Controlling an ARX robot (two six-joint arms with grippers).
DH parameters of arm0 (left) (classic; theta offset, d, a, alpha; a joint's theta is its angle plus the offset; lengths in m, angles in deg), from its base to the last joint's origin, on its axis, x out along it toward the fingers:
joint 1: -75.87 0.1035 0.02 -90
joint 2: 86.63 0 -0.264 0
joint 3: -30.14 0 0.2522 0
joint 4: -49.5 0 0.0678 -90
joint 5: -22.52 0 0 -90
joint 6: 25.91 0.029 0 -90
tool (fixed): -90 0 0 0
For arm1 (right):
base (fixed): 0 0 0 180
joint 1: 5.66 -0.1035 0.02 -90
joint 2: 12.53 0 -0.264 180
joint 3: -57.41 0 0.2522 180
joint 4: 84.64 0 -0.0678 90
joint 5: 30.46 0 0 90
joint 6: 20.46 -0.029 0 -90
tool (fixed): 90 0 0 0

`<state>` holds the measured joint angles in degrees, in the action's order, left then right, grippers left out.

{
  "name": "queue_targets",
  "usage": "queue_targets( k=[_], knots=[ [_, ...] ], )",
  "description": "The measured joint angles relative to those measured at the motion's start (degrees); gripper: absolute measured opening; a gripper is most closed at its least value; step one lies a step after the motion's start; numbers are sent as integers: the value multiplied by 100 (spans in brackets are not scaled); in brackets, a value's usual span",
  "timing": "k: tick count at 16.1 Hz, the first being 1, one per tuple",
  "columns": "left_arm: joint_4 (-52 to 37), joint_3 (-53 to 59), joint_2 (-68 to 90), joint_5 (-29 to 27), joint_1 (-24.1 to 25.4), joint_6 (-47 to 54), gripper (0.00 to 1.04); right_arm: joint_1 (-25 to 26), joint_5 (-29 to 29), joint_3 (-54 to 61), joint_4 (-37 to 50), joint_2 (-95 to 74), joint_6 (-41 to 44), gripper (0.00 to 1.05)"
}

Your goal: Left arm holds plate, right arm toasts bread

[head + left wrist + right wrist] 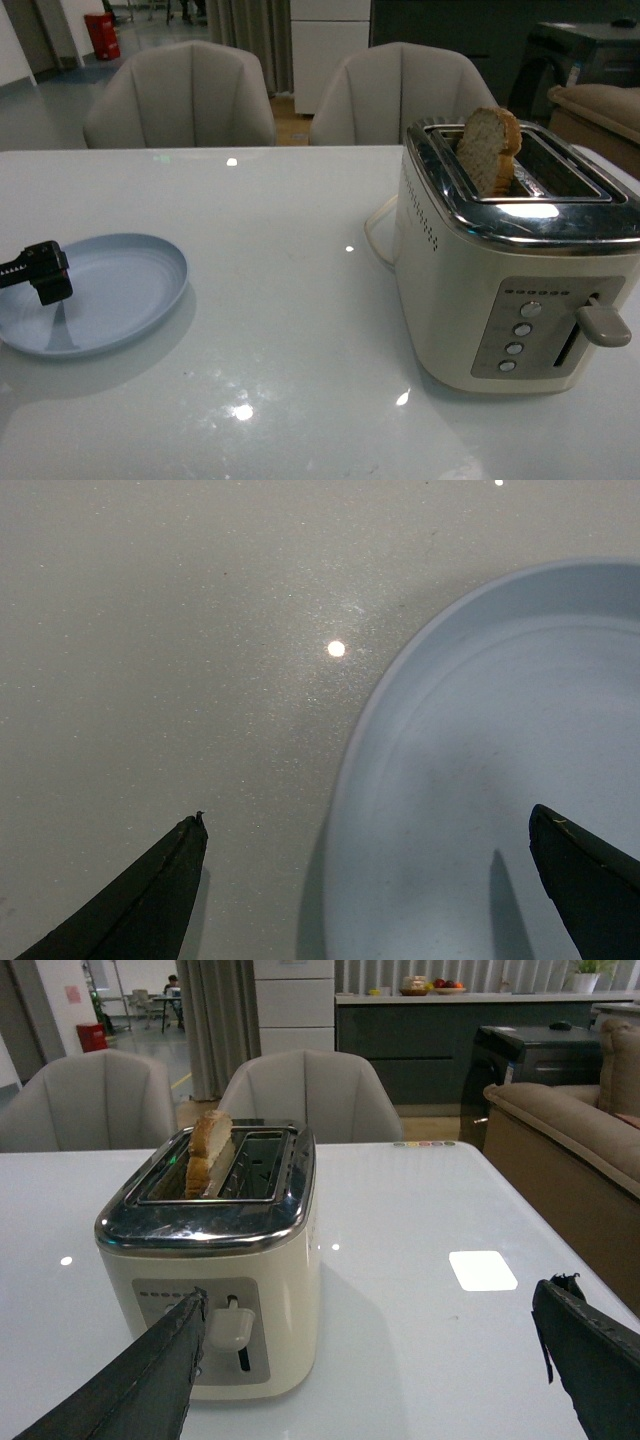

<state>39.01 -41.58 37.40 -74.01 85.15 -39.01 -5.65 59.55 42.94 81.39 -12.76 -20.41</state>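
The pale blue plate (110, 290) lies flat on the white table at the left. My left gripper (40, 272) hovers open over its near-left rim. In the left wrist view the plate (500, 760) fills one side, and the left gripper (366, 813) straddles its rim, one finger (150, 900) over bare table. The bread (488, 148) stands upright in the left slot of the cream toaster (500, 290), its top sticking out. In the right wrist view my right gripper (370, 1290) is open in front of the toaster (215, 1260) and holds nothing. The bread (207, 1150) and lever (232, 1325) show there.
The toaster lever (603, 325) sits high in its track on the near face, beside several round buttons (520, 338). A white cord (378, 235) loops behind the toaster. Two grey chairs (180, 95) stand beyond the table's far edge, and a sofa (570, 1130) lies to the right.
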Motion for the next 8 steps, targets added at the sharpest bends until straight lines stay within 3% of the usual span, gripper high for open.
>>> queue_targets(
  k=[8],
  knots=[
    [-55,111,-2085,966,-249,79,98,0,2,0,0,0,0,98]
  ],
)
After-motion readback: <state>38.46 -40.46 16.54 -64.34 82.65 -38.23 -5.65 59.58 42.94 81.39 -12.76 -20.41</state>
